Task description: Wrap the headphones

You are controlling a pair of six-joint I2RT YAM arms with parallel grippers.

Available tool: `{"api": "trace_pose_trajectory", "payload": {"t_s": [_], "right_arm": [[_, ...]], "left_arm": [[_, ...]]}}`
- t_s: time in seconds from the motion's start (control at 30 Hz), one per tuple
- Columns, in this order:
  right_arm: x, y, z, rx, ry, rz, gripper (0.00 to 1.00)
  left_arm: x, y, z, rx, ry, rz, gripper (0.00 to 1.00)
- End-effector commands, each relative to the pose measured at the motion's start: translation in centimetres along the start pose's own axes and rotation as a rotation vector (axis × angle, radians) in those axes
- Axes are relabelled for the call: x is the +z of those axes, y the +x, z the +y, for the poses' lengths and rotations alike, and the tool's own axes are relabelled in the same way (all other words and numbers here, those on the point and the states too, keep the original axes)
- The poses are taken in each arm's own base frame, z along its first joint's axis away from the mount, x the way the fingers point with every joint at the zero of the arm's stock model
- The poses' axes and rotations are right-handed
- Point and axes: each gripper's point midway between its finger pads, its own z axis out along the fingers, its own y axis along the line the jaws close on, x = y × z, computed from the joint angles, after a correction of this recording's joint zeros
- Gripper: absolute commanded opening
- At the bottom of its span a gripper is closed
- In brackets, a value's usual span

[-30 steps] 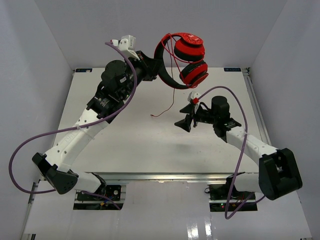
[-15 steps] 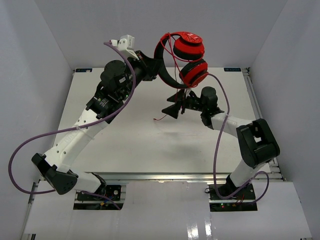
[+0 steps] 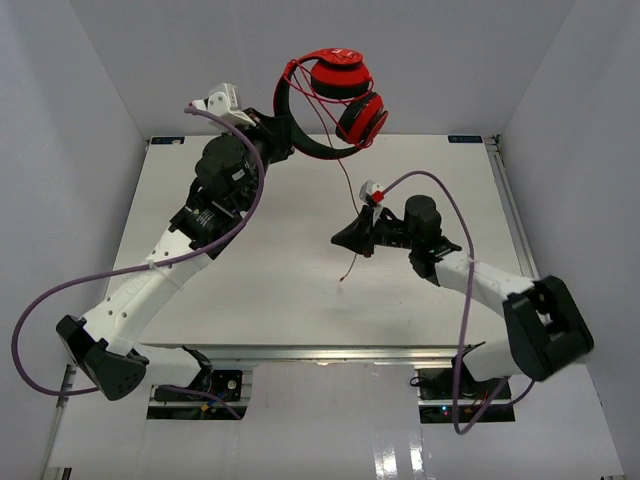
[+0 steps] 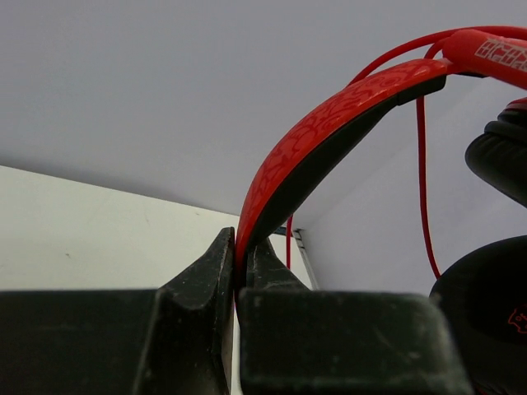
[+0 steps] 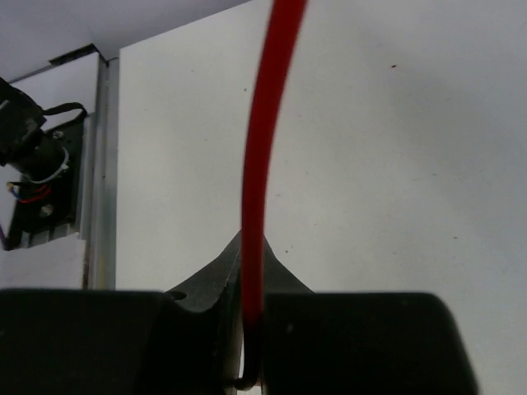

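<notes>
Clamping headphones [image 3: 340,78] — left gripper [image 4: 242,251]; right gripper [image 5: 252,267] pinching cable [image 5: 263,123].

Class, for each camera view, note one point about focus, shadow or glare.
Top external: even light, the headphones sharp, glare on the front ledge. Left wrist: the left gripper is nearly black, the headband crisp. Right wrist: the cable is soft-edged close to the lens, the right gripper a dark silhouette.

Left claw [image 3: 286,138], right claw [image 3: 342,238]: both clamped.
</notes>
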Motion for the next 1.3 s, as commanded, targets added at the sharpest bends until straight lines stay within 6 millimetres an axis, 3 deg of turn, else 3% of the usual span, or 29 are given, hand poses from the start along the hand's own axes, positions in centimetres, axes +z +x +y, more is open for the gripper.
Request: {"api": "trace_pose_trajectory", "payload": {"t_s": [0.0, 0.13, 0.23, 0.37, 0.5, 0.67, 0.77, 0.87, 1.07, 1.27], "right_arm": [[-3.6, -1.4, 0.4, -0.322, 0.177, 0.202, 0.08], [-6.3, -3.1, 0.4, -0.522, 0.283, 0.358, 0.08], [-8.3, -5.9, -0.1, -0.684, 0.383, 0.427, 0.08], [-9.9, -9.3, -1.0, -0.872, 0.507, 0.474, 0.08], [-11.0, -11.4, -2.9, -1.031, 0.607, 0.567, 0.08], [-11.6, -12.5, -5.2, -1.179, 0.711, 0.655, 0.08], [-11.2, -11.9, -5.6, -1.187, 0.703, 0.648, 0.08], [-10.2, -10.0, -5.9, -1.154, 0.655, 0.617, 0.09], [-10.2, -6.9, -6.9, -0.935, 0.534, 0.514, 0.13], [-9.5, -2.6, -5.2, -0.683, 0.337, 0.411, 0.14]], "left_arm": [[1.7, -0.6, 2.9, 0.052, -0.121, -0.105, 0.0], [3.4, 5.1, 6.1, 0.191, -0.185, 0.028, 0.0], [4.2, 10.6, 8.8, 0.305, -0.224, 0.173, 0.0], [3.9, 15.6, 11.1, 0.411, -0.211, 0.313, 0.0], [2.8, 20.4, 11.2, 0.498, -0.089, 0.494, 0.0], [-0.1, 24.7, 10.0, 0.549, 0.127, 0.679, 0.0], [-2.4, 25.8, 8.8, 0.547, 0.276, 0.744, 0.0], [-5.0, 26.6, 7.1, 0.52, 0.44, 0.806, 0.0], [-10.0, 27.9, 6.3, 0.467, 0.618, 0.928, 0.0], [-11.6, 26.4, 4.2, 0.38, 0.686, 0.908, 0.0]]}}
